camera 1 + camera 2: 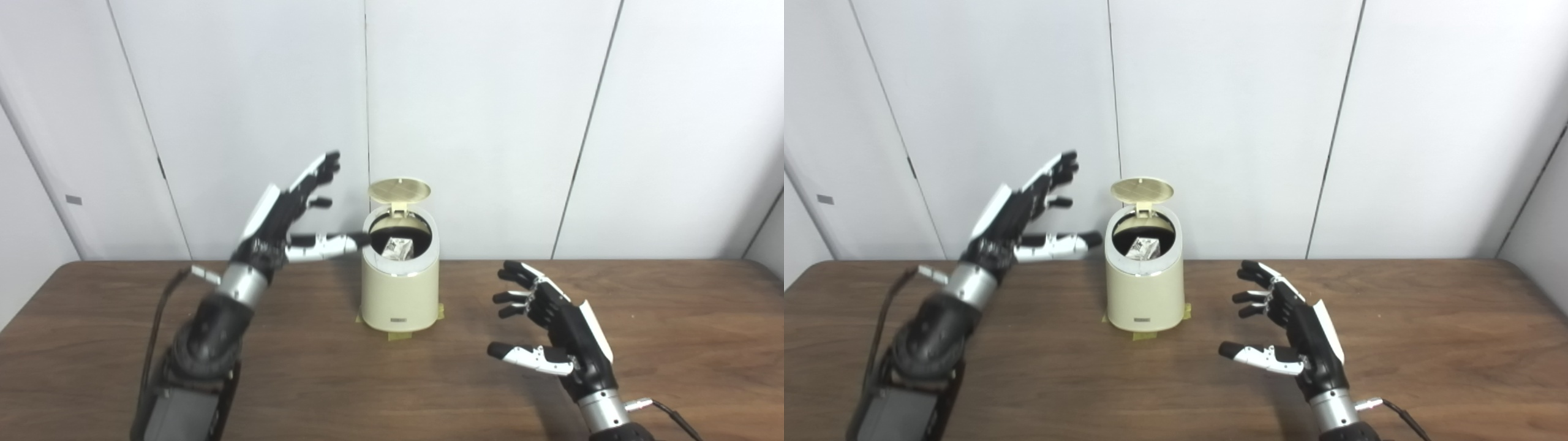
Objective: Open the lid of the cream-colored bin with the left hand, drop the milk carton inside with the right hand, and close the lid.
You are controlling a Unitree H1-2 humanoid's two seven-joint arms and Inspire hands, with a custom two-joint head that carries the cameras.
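While milk carton (398, 247) sits inside bin (399, 294) (lid (399, 189) up), left hand (288, 214) splayed beside, right hand (545, 324) empty, spread.

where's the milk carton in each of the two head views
Left eye view: the milk carton lies inside the open cream bin, just right of the picture's centre.
Right eye view: the milk carton lies in the same bin, a little left of centre.
Shared landmark: the raised lid, standing upright directly above the carton in both views.
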